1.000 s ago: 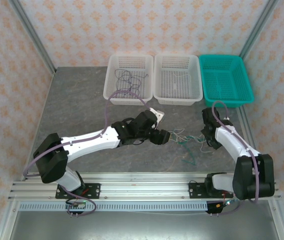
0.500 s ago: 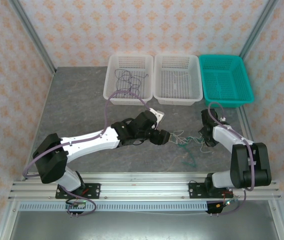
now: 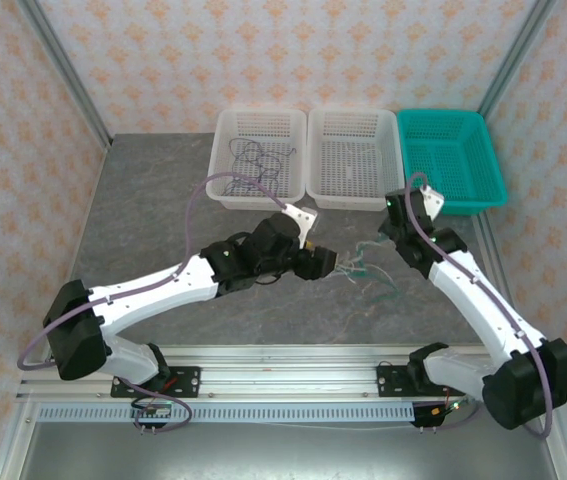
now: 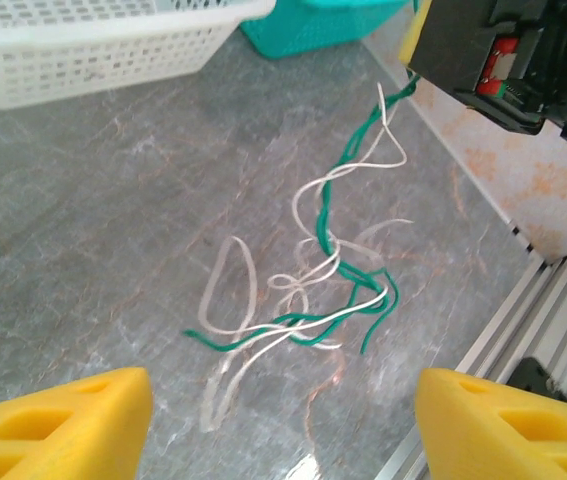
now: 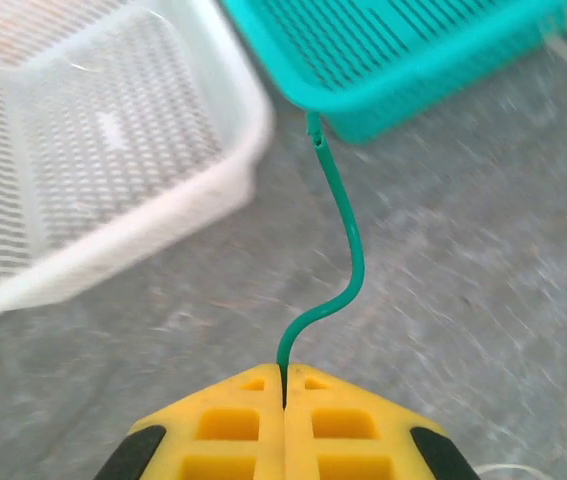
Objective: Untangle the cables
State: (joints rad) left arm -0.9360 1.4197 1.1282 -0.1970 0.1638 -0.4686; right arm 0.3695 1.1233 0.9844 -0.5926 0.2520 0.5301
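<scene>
Pulling-apart step, it seems: the right pincer [image 5: 283, 388] is clenched on the green wire [image 5: 351, 250], twisted with the white wire [image 4: 300, 203] just ahead of the released left pincer [image 4: 283, 410], which should next pin the white.

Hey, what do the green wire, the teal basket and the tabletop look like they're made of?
Green wire: likely plastic-coated, smooth, glossy; it holds a soft curve. Teal basket: moulded plastic, judging by its uniform colour and mesh walls. Tabletop: grey stone-look surface with pale veining; real stone or laminate, unclear.
</scene>
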